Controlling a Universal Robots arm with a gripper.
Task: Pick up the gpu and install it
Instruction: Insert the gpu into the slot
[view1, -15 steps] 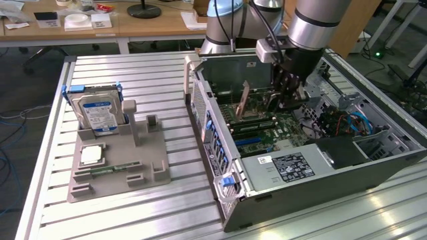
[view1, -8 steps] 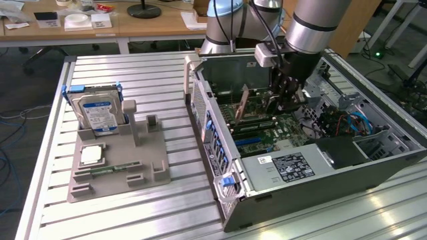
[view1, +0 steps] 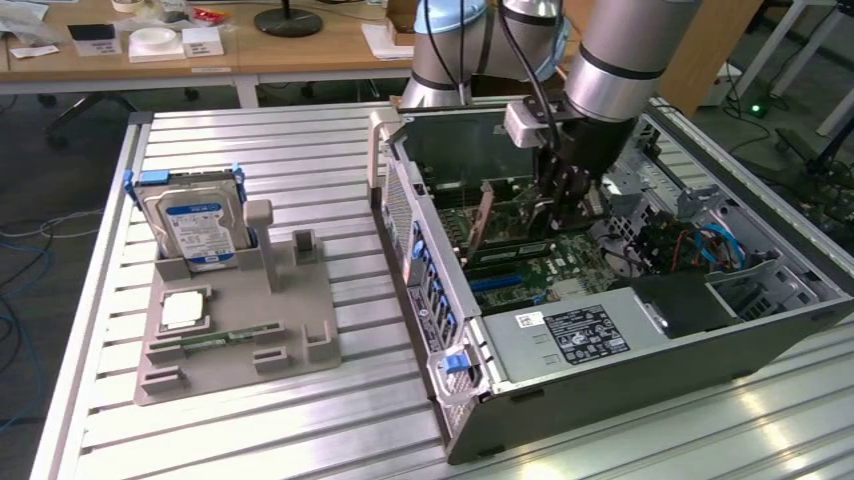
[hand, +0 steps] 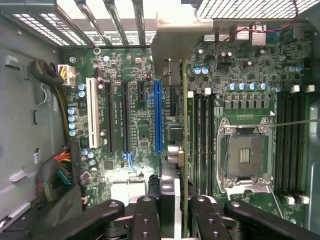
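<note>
While held edge-on over the green motherboard (hand: 135, 125):
Gpu (hand: 184, 125): thin flat card, silver bracket.
Gripper (hand: 172, 210): black fingers clenched on gpu.
Case (view1: 641, 390): grey metal, open-sided.

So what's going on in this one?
The robot arm's claw is shut on the gpu, holding it edge-on inside the open computer case, above the motherboard. The card's silver bracket sits toward the case's rear slots. On the parts holder outside the case, a hard drive stands upright.
</note>
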